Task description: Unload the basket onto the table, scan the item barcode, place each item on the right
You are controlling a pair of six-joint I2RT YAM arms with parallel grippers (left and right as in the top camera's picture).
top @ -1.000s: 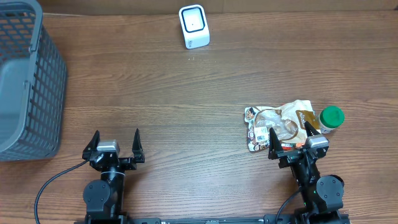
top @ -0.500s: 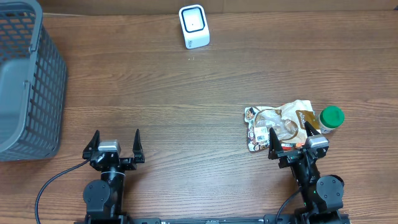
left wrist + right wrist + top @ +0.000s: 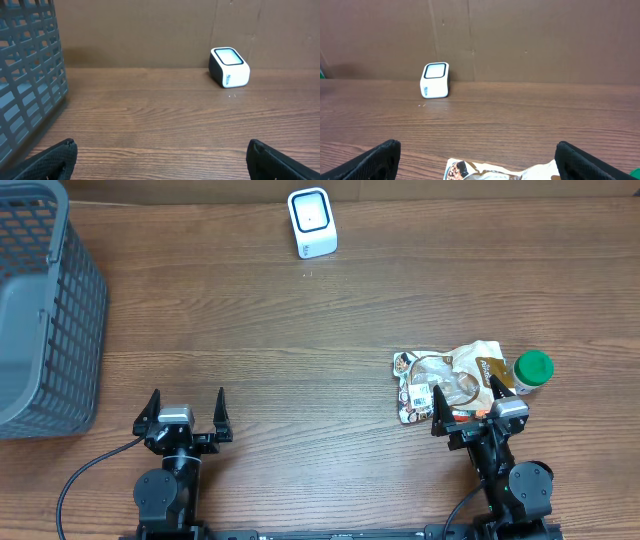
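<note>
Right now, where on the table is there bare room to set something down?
The table is bare across the middle, between the basket, the scanner and the snack packet. Crowded only by the right hand, where packet and green-capped bottle sit together.

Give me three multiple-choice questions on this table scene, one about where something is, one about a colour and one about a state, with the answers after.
1. Where does the white scanner stand on the table?
A. at its far edge
B. at its near edge
C. at its right edge

2. What colour is the lid of the bottle?
A. red
B. green
C. blue

3. How are the left fingers and right fingers?
A. shut on the bottle
B. shut and empty
C. open, gripping nothing

Answers:
1 A: the overhead view shows it by the back wall, far from both arms.
2 B: a green cap shows beside the snack packet.
3 C: both pairs are spread wide, with nothing clamped between them.
</note>
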